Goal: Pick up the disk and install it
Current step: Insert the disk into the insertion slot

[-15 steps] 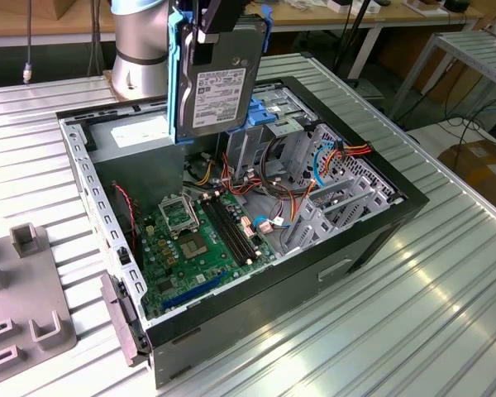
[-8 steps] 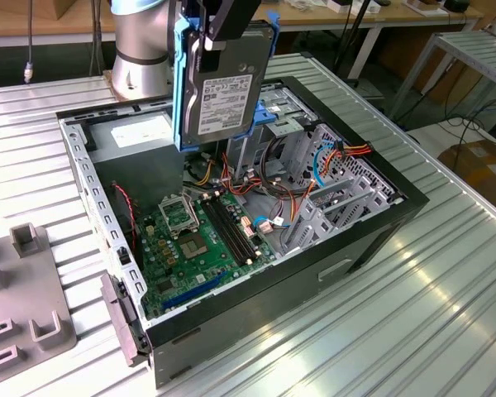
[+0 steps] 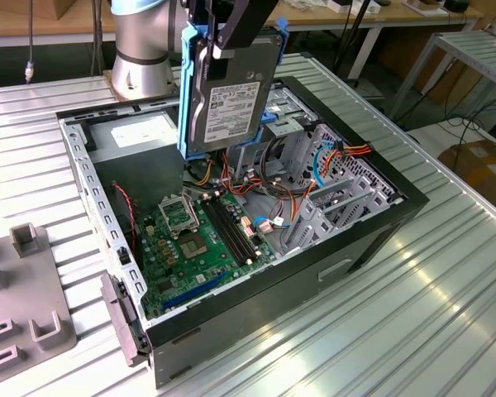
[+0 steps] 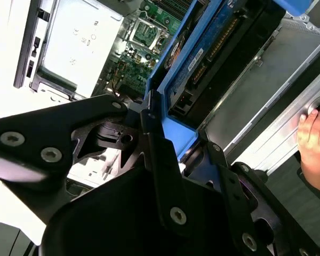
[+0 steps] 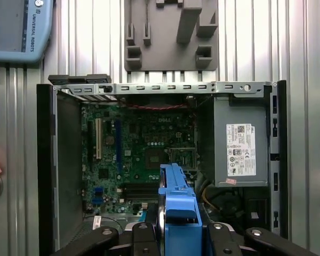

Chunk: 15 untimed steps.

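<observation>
Disk (image 3: 230,95) is off the desk, hanging upright over the open computer case (image 3: 355,248). Its label faces the exterior camera and blue rails (image 3: 188,91) run down both long edges. End effector (image 3: 226,41) is clamped on the disk's top end. In the first wrist view it pinches the rail frame (image 5: 176,197) from both sides, with the motherboard (image 5: 144,144) straight below.

My read on doing this step well:
- Keep the disk plumb and square to the drive cage (image 3: 306,136), since the rails probably only enter if they line up with the guides.
- Orange and red cables (image 3: 273,186) bunch up right beside the cage. Stay clear of them, a snag looks likely.
- The grip is on one end only, so any side contact could lever the disk in the clamp. Go slow, no sideways push.
- A person's hand (image 4: 314,136) rests just beside the case wall and should be out of the way.

Surface: ribbed bare-metal desk (image 3: 397,331), shiny, with some glare. The case lies on its side around mid-desk, panel off, with the power supply (image 5: 240,144) at one end. A grey fixture block (image 3: 33,314) sits near the desk's edge on the exterior view's left. The arm's base (image 3: 140,58) stands at the far edge behind the case. A pendant (image 5: 16,26) lies on the desk off one corner of the case.

Room: a workshop, with benches (image 3: 380,16) behind and cardboard boxes (image 3: 484,169) on the exterior view's right.
</observation>
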Tool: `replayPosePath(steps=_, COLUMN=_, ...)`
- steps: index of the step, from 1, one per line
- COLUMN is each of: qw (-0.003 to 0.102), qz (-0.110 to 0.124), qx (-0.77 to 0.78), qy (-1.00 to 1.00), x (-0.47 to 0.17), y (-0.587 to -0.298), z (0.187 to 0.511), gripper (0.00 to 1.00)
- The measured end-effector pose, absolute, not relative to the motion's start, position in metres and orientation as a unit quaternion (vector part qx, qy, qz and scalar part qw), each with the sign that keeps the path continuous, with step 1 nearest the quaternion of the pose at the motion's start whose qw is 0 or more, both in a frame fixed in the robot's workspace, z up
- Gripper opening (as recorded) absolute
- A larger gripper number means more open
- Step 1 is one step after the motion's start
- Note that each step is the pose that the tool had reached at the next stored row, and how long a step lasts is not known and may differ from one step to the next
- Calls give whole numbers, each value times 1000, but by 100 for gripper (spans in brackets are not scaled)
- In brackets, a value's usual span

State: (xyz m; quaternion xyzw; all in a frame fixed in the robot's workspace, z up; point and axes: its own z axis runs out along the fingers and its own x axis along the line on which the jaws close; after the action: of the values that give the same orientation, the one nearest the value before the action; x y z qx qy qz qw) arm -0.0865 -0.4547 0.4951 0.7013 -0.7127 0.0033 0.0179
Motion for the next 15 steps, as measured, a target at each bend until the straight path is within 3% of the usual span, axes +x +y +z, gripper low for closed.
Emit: replayPosePath(steps=15, qw=18, qz=4, qx=701, qy=-713, x=-86, y=-462, z=495, gripper=37)
